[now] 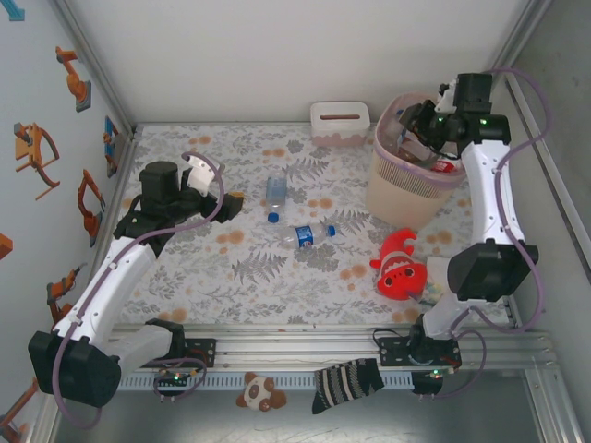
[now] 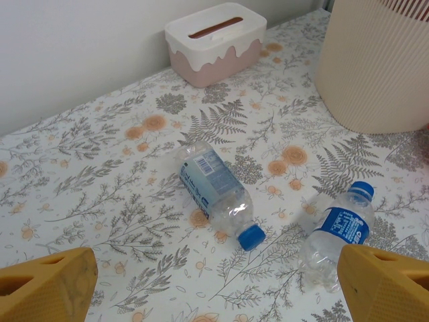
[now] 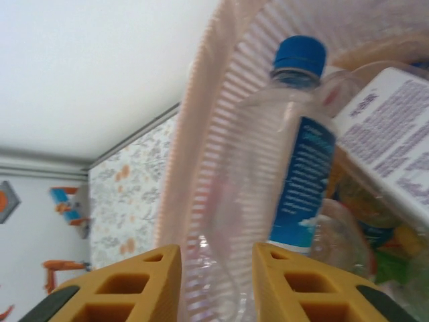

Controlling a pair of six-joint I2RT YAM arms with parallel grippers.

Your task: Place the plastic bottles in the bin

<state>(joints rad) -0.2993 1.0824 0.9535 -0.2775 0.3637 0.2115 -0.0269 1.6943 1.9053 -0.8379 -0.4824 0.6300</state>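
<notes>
A: How far along?
B: The bin (image 1: 395,198), at the table's (image 1: 194,277) far right corner, already holds bottles (image 3: 385,114). The right gripper (image 3: 218,251) grips a blue-capped bottle (image 3: 288,168) inside its rim.
A: What's left?
B: I'd say two loose bottles (image 2: 214,188) (image 2: 335,231) mid-table. The left gripper (image 1: 226,205) hovers near them, jaws wide, holding nothing.

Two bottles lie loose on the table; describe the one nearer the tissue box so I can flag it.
Find the pink-beige bin at the far right of the table, then the white-topped tissue box left of it by the back wall. The bottle lies in front of that box, slightly left. Unlike the other loose bottle, its label is pale blue, not dark blue.
</notes>
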